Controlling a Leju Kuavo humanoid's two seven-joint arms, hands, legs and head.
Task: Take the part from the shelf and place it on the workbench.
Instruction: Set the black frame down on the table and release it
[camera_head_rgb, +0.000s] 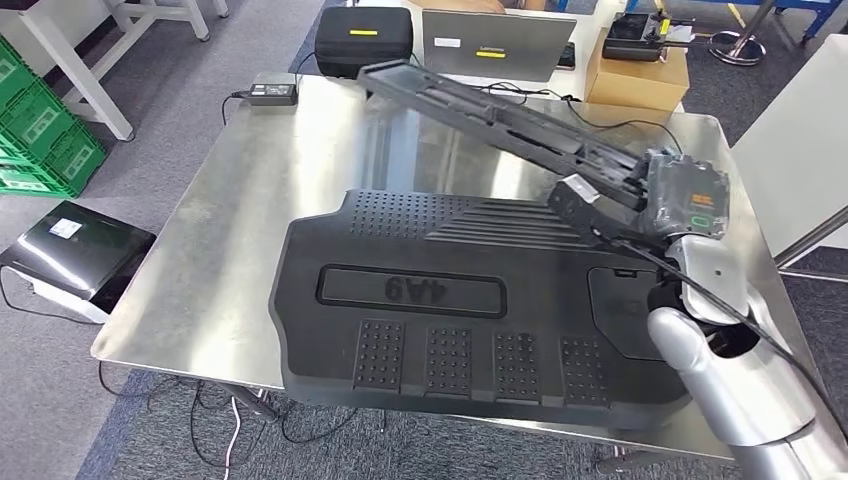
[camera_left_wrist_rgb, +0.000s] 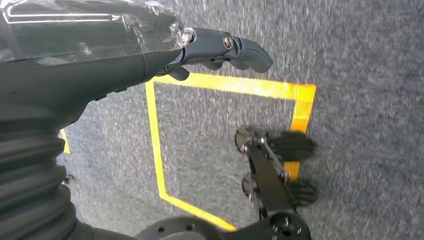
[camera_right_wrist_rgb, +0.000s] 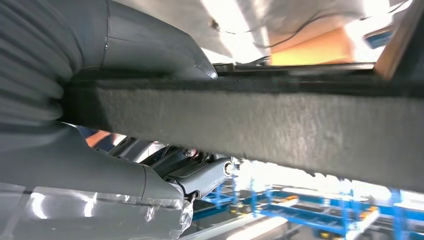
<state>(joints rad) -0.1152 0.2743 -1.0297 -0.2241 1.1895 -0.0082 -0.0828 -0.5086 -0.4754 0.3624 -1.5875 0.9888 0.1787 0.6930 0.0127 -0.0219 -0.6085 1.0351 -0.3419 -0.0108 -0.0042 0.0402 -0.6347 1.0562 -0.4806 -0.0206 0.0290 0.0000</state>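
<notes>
A long, flat black part (camera_head_rgb: 480, 110) hangs tilted above the steel workbench (camera_head_rgb: 230, 230). Its far end is over the back of the table and its near end is at the right. My right hand (camera_head_rgb: 600, 205) grips that near end. In the right wrist view the part's dark, felt-like edge (camera_right_wrist_rgb: 260, 120) runs between the thumb and the fingers (camera_right_wrist_rgb: 205, 177) of that hand. A large black moulded panel (camera_head_rgb: 460, 300) marked 4A9 lies flat on the bench under the held part. My left hand (camera_left_wrist_rgb: 220, 50) hangs over grey carpet and holds nothing.
Behind the bench stand a laptop (camera_head_rgb: 497, 42), a black case (camera_head_rgb: 363, 35) and a cardboard box (camera_head_rgb: 640, 75). A power adapter (camera_head_rgb: 273, 90) sits at the back left corner. Green crates (camera_head_rgb: 40, 130) and a black box (camera_head_rgb: 75, 250) are on the floor to the left. Yellow tape (camera_left_wrist_rgb: 225, 85) marks the carpet.
</notes>
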